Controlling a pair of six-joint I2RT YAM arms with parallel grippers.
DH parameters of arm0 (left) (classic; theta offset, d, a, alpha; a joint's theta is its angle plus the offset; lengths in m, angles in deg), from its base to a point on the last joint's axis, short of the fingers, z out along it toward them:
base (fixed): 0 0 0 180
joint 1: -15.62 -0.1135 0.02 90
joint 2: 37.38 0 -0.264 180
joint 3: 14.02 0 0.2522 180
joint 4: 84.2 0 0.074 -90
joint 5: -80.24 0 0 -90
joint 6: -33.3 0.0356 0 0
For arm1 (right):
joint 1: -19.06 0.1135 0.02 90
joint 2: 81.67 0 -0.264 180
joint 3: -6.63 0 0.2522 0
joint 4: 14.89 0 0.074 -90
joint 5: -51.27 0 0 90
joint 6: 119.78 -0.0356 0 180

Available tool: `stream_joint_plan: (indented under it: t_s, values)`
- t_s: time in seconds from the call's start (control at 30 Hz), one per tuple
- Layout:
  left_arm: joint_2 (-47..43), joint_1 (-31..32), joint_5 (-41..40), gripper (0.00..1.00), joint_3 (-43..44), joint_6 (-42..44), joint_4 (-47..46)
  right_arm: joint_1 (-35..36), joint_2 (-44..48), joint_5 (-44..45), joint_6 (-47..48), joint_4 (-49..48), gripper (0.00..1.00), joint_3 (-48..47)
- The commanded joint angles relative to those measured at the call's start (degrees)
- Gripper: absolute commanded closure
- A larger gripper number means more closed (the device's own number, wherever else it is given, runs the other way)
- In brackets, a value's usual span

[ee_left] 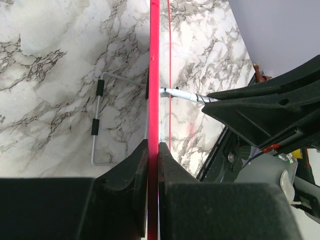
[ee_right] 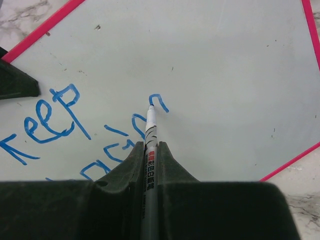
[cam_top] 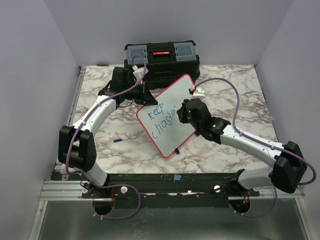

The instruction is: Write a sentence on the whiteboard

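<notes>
The right tool (ee_right: 150, 147) is closed on a marker (ee_right: 149, 131), whose tip is pressed to the board (ee_right: 225, 75) at the end of the sentence's (ee_right: 55, 117) unfinished second line, with bare board found ahead and rightward, while the board's rim is pinched by the closed left tool (ee_left: 153, 150).

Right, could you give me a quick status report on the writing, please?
Left gripper shut on whiteboard rim. Right gripper shut on marker, tip on board. Sentence partway: "keep" done, second word unfinished. Nothing blocking.
</notes>
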Motion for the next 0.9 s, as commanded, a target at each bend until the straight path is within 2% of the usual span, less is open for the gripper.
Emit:
stream_joint_plan:
  t_s: [0.0,0.87]
  values:
    - [-0.64,0.50,2.40,1.00,2.49,1.32,-1.26,-0.18,0.40,-4.24,-1.45,0.71,0.99,3.01]
    - [-1.03,0.55,2.43,1.00,2.31,1.40,-1.26,-0.20,-1.38,2.61,0.54,4.00,1.00,-1.39]
